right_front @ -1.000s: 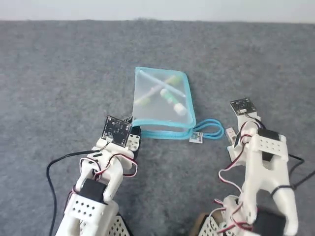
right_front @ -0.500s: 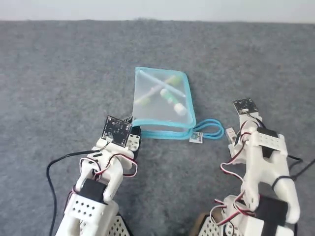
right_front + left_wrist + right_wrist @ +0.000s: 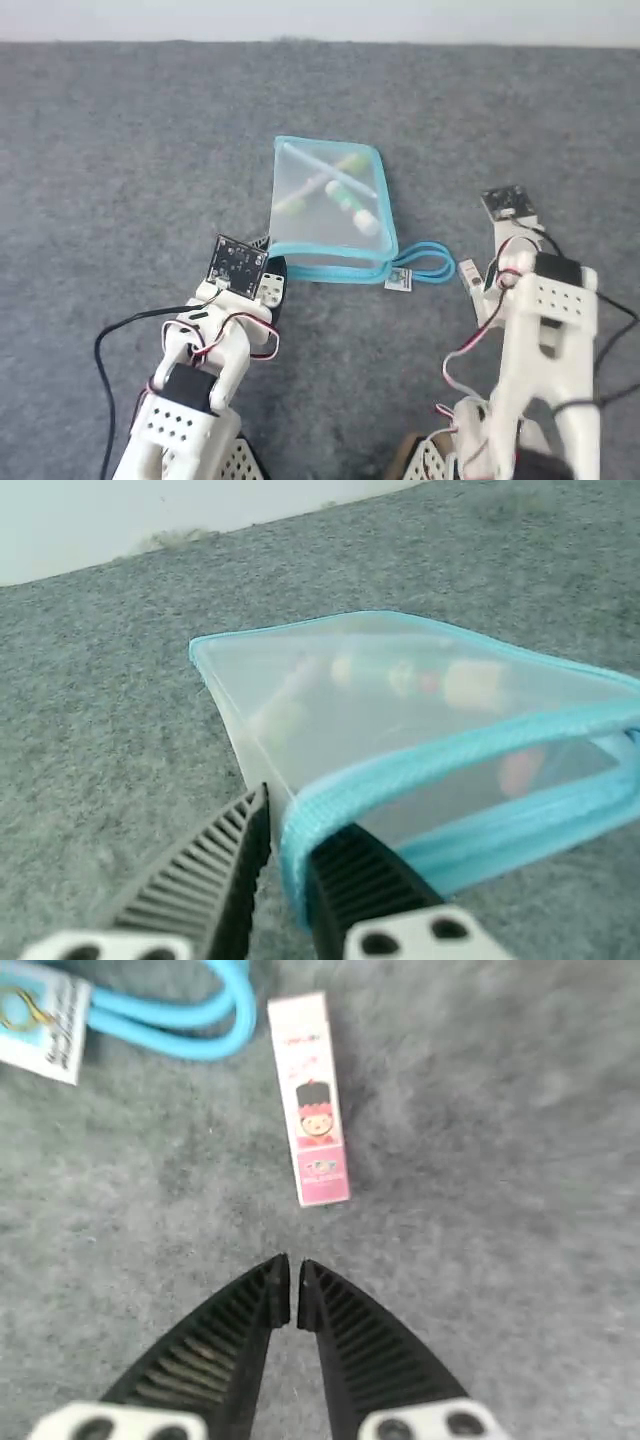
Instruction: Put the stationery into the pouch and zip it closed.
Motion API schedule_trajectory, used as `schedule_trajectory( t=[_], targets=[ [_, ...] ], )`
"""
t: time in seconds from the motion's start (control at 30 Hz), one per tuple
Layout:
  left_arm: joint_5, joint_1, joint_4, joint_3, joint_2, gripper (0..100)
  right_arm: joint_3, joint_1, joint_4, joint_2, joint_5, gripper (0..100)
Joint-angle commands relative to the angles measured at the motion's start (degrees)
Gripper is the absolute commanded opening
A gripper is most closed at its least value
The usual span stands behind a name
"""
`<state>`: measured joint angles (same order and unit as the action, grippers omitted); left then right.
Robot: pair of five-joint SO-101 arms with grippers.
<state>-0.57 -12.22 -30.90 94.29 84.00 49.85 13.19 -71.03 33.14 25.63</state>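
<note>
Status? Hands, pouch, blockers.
Left hand shut on pouch edge. Right hand shut, empty, near pink eraser. Eraser lies outside pouch, by loop. Nothing between hand and eraser.

Soft, even light falls across the grey carpet [image 3: 120, 150], bright and without hard edges. The pale wall strip [image 3: 320, 20] along the far side is the brightest area. Shadows are faint: a thin one under the pouch's [image 3: 400, 700] raised blue edge, and a narrow one beside the pink box [image 3: 312, 1100]. The pouch's translucent face carries a mild sheen.
</note>
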Motion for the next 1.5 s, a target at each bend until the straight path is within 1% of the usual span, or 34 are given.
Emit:
schedule_trajectory(
  t=[0.0, 0.07, 0.2, 0.27, 0.33, 0.37, 0.57, 0.67, 0.93, 1.13, 1.33, 1.4, 1.47],
  targets=[
    [0.6, -0.5, 0.2, -0.5, 0.5, 1, -3.5, -1.1, -3.1, 5.3, -0.7, 1.4],
    [0.6, -0.5, 0.2, -0.5, 0.5, 1, -3.5, -2.2, -3.6, 5.0, -0.8, 5.9],
    [0.6, -0.5, 0.1, -0.5, 0.5, 1, -3.8, -2.9, -1.4, 1.6, -0.4, 19.1],
    [0.6, -0.5, 0.1, -0.5, 0.5, 1, -3.8, -3.2, -0.2, -1.5, 2.5, 23.9],
    [0.6, -0.5, 0.1, -0.5, 0.5, 1, -3.9, -4.0, 0.6, -5.0, 5.5, 25.1],
    [0.6, -0.5, 0.1, -0.5, 0.5, 1, -3.9, -4.1, 1.2, -6.8, 5.7, 25.0],
    [0.6, -0.5, 0.1, -0.5, 0.5, 1, -4.0, -4.7, 8.9, -15.4, 5.8, 25.0],
    [0.6, -0.5, 0.1, -0.5, 0.5, 1, -4.8, -5.1, 10.7, -18.5, 5.6, 25.0],
    [0.6, -0.5, 0.1, -0.6, 0.5, 1, -11.3, -4.5, 10.8, -27.0, 5.6, 24.4],
    [0.6, -0.5, 0.1, -0.6, 0.5, 1, -13.0, -4.5, 10.8, -31.8, 5.6, 10.3],
    [0.6, -0.5, 0.1, -0.6, 0.5, 1, -13.4, -4.4, 10.8, -32.2, 5.5, 5.7],
    [0.6, -0.5, 0.1, -0.6, 0.5, 1, -14.5, -4.4, 10.1, -32.2, 5.4, 2.5],
    [0.6, -0.5, 0.1, -0.6, 0.5, 1, -16.4, -4.4, 7.9, -32.2, 3.5, 0.6]
  ],
)
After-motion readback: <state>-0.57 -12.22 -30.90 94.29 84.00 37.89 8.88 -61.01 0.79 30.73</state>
